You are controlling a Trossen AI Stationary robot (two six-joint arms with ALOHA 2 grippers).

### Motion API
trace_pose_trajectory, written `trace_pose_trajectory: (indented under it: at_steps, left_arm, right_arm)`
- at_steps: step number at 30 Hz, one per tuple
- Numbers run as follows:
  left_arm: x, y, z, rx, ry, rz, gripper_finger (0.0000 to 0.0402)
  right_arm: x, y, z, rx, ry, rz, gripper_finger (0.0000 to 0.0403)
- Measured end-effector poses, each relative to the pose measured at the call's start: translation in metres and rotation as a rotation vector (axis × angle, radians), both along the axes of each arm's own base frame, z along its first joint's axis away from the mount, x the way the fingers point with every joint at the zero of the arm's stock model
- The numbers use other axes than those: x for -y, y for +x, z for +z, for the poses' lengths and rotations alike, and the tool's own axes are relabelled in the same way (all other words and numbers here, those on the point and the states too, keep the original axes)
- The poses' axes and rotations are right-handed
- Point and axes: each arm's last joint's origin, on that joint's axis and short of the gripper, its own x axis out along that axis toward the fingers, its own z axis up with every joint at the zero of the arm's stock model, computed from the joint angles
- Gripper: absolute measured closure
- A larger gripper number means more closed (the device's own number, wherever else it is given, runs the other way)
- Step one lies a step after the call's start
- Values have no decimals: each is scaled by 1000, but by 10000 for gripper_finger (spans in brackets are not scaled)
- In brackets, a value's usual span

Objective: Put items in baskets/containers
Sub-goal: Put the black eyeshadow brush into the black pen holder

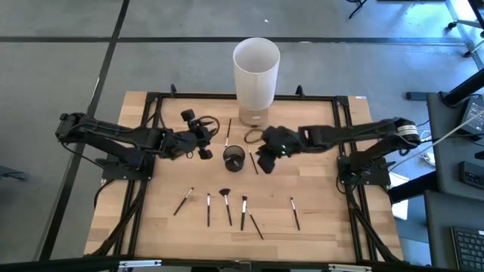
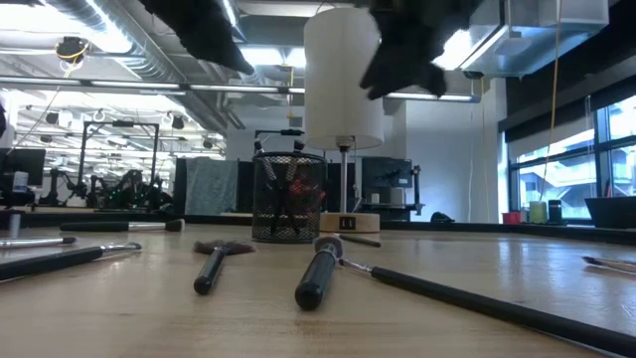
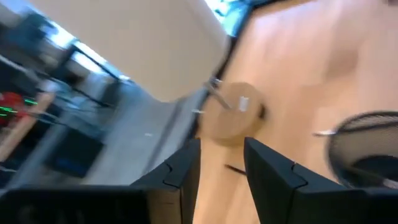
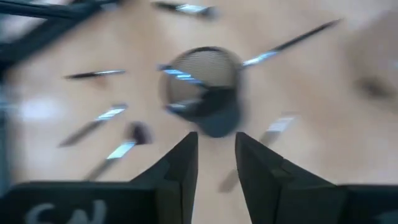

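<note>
Pale wood, black mesh, white lamp

The table (image 1: 151,227) is showing light, honey-coloured wood planks inside a black frame. The small cup (image 1: 234,159) is showing as dark wire mesh. The brushes (image 1: 227,205) are wearing black handles with silver ferrules and pale or dark tips. The tall cylinder (image 1: 255,72) is showing plain white on a tan wooden base.

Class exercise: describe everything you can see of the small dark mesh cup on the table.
The mesh cup is a short, round, dark container of what looks like wire mesh, see-through in the low view. It stands upright on the wooden table, near its middle, in front of the tall white cylinder. It sits between the left gripper and right gripper; neither holds it. A few brushes seem to stand inside.
</note>
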Motion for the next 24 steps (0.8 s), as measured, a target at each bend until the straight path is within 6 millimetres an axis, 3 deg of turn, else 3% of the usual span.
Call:
trace_pose_trajectory:
  at_steps: [3, 5, 10, 15, 19, 24]
  left_arm:
    - [-10, 5, -7, 1, -71, 13, 294]
    - [-19, 9, -13, -5, -96, 60, 298]
    - [-46, 21, -34, -24, -157, 194, 311]
    - [-87, 33, -47, 54, -242, 247, 323]
    - [-117, 40, -65, 58, -356, 155, 325]
    - [-135, 45, -92, -231, -227, -128, 323]
  right_arm:
    - [-13, -19, -6, -19, -150, -86, 302]
    - [-15, -35, -20, -53, -205, -146, 302]
    - [2, -68, -70, -31, -144, -280, 302]
    - [14, -81, -97, 68, -57, -282, 302]
    - [19, -85, -102, 52, -100, -263, 302]
    - [16, -84, -104, -17, -159, -73, 302]
